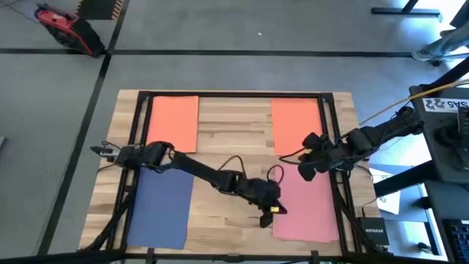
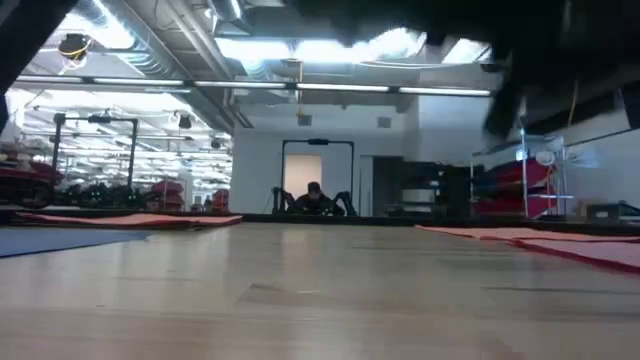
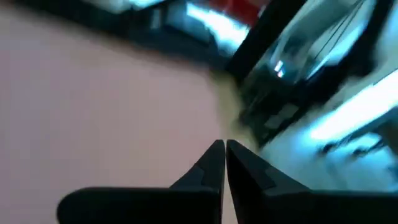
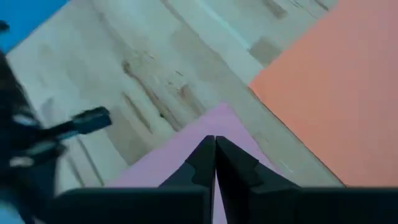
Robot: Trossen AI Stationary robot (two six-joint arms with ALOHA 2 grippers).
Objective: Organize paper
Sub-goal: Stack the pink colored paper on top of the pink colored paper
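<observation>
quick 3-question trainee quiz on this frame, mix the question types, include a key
1. True or false: two orange sheets lie at the table's far end.
2. Which hand is over the pink sheet's far corner, near the right-side orange sheet? A) left hand B) right hand
3. Fill in: the sheet at the near left is ____.

Key
1. True: one far left, one far right.
2. B. The right hand, fingers closed, is there; the left hand is at the pink sheet's left edge, also closed.
3. Blue.
</observation>
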